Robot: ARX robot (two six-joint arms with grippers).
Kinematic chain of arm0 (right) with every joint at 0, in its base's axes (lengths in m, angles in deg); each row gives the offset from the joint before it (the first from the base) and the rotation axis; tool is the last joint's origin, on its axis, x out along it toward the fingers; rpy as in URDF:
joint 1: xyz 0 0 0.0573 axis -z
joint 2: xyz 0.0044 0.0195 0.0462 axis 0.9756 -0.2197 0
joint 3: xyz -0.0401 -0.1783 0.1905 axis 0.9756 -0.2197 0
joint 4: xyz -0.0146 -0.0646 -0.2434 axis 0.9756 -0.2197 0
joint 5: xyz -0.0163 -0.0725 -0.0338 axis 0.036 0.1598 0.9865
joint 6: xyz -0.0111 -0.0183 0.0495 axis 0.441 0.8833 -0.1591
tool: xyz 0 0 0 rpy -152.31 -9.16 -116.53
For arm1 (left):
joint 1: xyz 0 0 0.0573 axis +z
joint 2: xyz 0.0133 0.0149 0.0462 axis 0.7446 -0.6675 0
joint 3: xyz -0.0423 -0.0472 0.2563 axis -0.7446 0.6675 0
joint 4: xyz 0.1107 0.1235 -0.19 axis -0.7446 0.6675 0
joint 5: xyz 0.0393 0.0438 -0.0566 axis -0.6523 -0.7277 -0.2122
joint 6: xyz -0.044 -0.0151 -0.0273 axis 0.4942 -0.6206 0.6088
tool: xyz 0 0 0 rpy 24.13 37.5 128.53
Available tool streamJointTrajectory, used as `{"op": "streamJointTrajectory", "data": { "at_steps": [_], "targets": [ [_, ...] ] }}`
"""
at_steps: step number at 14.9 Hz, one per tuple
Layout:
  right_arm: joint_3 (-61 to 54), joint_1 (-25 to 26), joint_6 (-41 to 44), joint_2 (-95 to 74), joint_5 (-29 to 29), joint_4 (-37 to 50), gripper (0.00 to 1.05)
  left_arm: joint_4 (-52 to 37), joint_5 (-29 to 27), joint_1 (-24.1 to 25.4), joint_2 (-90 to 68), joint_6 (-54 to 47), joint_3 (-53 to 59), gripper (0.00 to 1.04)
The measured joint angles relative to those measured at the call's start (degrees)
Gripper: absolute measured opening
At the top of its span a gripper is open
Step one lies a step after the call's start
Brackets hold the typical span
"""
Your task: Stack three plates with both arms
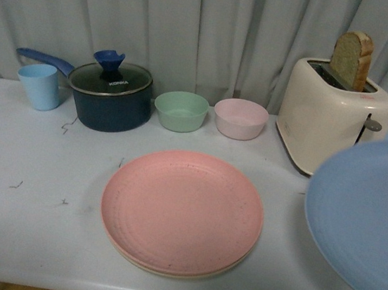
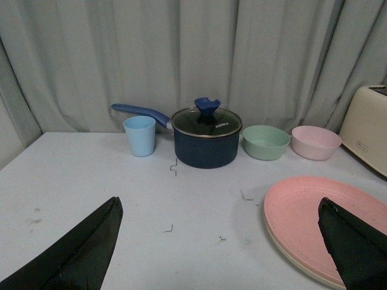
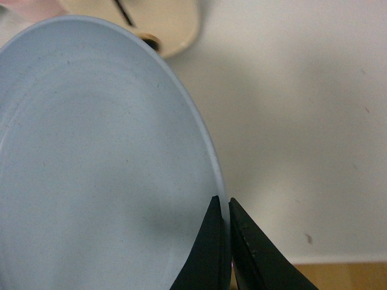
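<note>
Right gripper (image 3: 225,211) clamped on blue plate (image 3: 103,163) rim, plate held aloft; left gripper (image 2: 219,202) jaws wide apart near pink plate (image 2: 302,208).

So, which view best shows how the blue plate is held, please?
The right wrist view: the right claw pinches the blue plate at its rim. The front view shows only part of the plate, no claw; the left wrist view misses it.

Illumination: soft, even, slightly dim; no glare. The round matte pink plate (image 1: 182,211) casts a faint shadow; the round matte blue plate (image 3: 91,169) is soft-focused at close range.
</note>
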Motion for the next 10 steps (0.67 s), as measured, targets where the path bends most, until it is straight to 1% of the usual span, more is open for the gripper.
{"op": "streamJointTrajectory", "data": {
  "at_steps": [1, 2, 4, 5, 8, 10],
  "targets": [
    [0.2, -3.2, -1.3, 2.4, -1.2, 0.7, 0.03, 0.0, 0.0, 0.0, 0.0, 0.0, 0.0, 0.98],
    [0.4, -6.4, -3.2, 2.4, -1.2, 3.0, 0.03, 0.0, 0.0, 0.0, 0.0, 0.0, 0.0, 0.98],
    [1.1, -15.0, -10.3, -3.8, 1.7, 9.4, 0.03, 0.0, 0.0, 0.0, 0.0, 0.0, 0.0, 0.98],
    [2.0, -18.3, -14.0, -7.2, 3.2, 10.6, 0.03, 0.0, 0.0, 0.0, 0.0, 0.0, 0.0, 0.98],
    [5.2, -25.9, -21.0, -14.8, 5.7, 13.6, 0.03, 0.0, 0.0, 0.0, 0.0, 0.0, 0.0, 0.98],
    [8.6, -30.1, -24.8, -19.6, 8.0, 14.8, 0.03, 0.0, 0.0, 0.0, 0.0, 0.0, 0.0, 0.98]
  ]
}}
